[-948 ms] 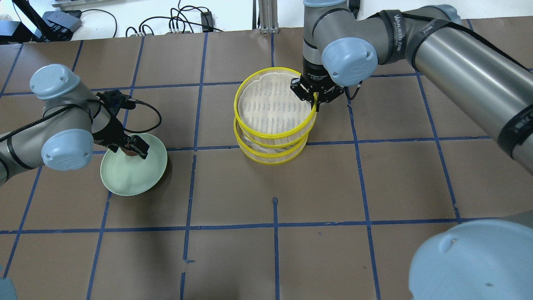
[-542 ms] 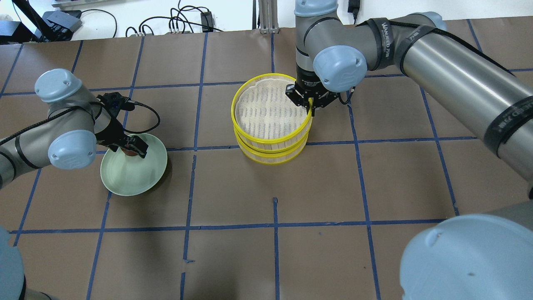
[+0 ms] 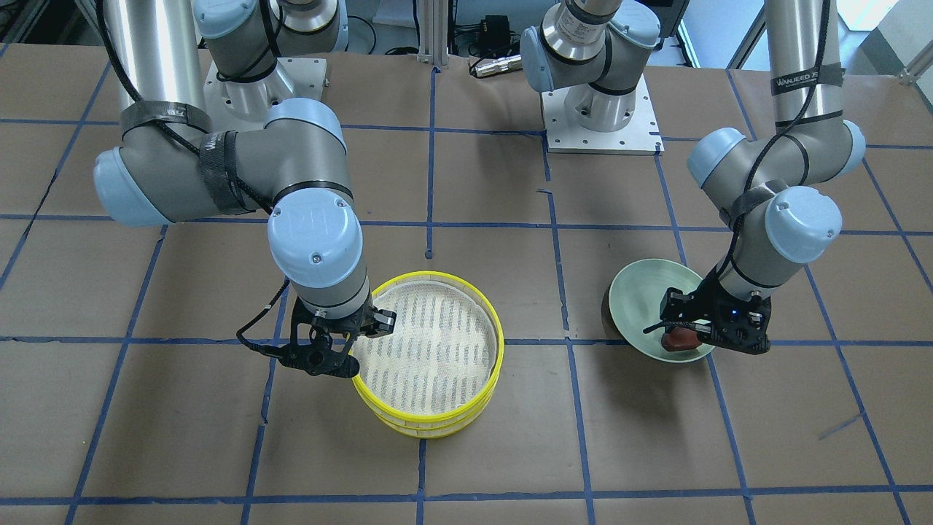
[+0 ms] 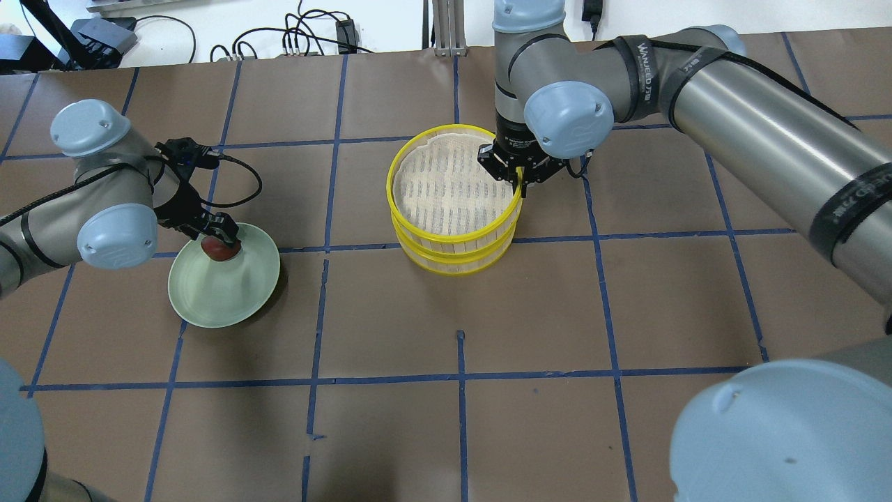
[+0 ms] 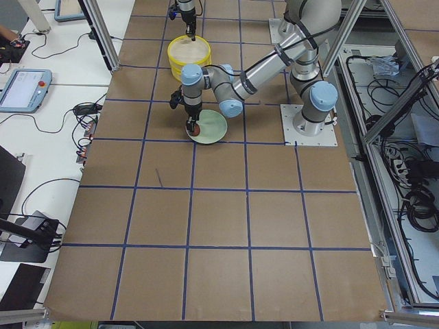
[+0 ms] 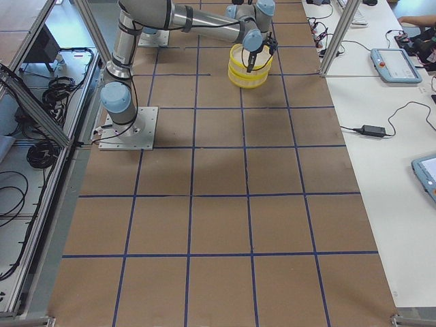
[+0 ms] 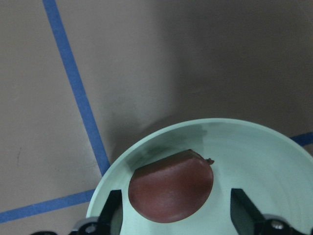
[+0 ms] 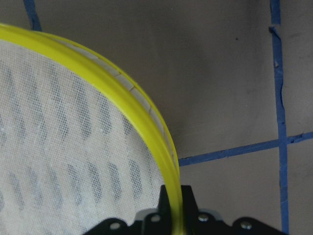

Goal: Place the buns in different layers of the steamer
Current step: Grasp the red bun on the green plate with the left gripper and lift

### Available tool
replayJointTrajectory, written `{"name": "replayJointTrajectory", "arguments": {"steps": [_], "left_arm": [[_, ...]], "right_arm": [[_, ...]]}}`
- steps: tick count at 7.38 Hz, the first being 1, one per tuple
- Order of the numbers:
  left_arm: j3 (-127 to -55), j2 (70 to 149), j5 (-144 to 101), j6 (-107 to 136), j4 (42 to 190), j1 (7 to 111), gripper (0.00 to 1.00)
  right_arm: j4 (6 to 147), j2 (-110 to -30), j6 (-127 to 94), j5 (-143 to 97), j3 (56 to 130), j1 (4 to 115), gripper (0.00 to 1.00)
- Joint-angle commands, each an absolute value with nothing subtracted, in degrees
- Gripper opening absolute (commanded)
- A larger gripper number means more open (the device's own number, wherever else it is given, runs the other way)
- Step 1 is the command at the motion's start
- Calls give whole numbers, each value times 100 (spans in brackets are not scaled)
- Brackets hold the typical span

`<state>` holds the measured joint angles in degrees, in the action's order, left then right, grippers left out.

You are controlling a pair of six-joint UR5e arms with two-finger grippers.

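The dark reddish-brown bun (image 7: pixel 171 188) lies at the edge of the pale green plate (image 4: pixel 223 293). My left gripper (image 4: pixel 217 242) is open and straddles it, with a small gap at each finger. The bun (image 3: pixel 681 337) also shows under that gripper (image 3: pixel 689 337) in the front view. Two yellow-rimmed steamer layers stand stacked in the table's middle. The upper layer (image 4: pixel 446 188) sits squarely on the lower one (image 4: pixel 453 268). My right gripper (image 4: pixel 519 183) is shut on the upper layer's rim (image 8: pixel 146 112). The white bun is out of view.
Blue tape lines grid the brown table top (image 4: pixel 460 418). My right arm's long forearm (image 4: pixel 766 139) reaches over the table's right half. Cables (image 4: pixel 237 178) trail from the left wrist. The two arm bases (image 3: pixel 598 117) stand at the table's robot side.
The upper steamer layer, held off-centre and raised, has come down squarely onto the lower one. My left arm has shifted away from the robot, so the brown bun now shows in the overhead view.
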<state>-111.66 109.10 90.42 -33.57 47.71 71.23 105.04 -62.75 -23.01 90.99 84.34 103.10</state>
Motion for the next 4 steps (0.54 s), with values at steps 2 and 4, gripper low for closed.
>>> {"name": "replayJointTrajectory", "arguments": {"steps": [2,4], "left_arm": [[-11153,11048,9026,-3340,4764,7119,24],[-11110,10874,9044,-3226,4729,7145,3]], "right_arm": [[10547,-6337,-2259,9106,8622,10310,9],[10599,-6346,-2311,9088,8552,10310,10]]}}
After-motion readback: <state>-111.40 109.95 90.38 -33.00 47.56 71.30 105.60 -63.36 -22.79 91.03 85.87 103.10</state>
